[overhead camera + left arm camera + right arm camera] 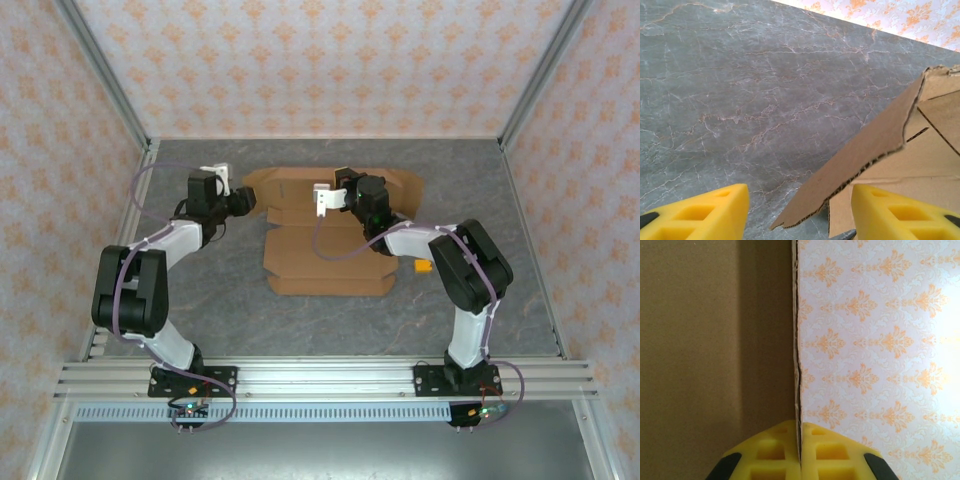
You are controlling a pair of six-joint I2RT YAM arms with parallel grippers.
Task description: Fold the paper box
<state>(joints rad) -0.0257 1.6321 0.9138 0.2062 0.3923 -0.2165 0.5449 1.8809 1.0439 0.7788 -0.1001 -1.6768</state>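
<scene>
In the overhead view the paper box (330,262) lies mostly flat at the centre of the grey marbled table (200,320), its far flaps reaching toward the upper middle of the frame. The left gripper (250,200) sits at the sheet's upper left corner and the right gripper (330,195) over its upper middle. A small orange block (424,270) rests on the table just right of the cardboard, beside the right arm. From this height it is not clear how either pair of jaws stands.

The left wrist view supplies that. The left gripper (800,215) is partly open, its yellow fingers (710,212) in the bottom corners of the frame. A raised flap of the paper box (875,150) slants up from between them toward the upper right, its corrugated edge showing, and it looks clear of both pads. Bare table (740,90) takes up the left.

The right wrist view shows the right gripper (801,445) at the bottom centre, pinched closed on a thin edge of the paper box (715,340). The panel stands upright across the left half, with the patterned wall (880,340) on the right.
</scene>
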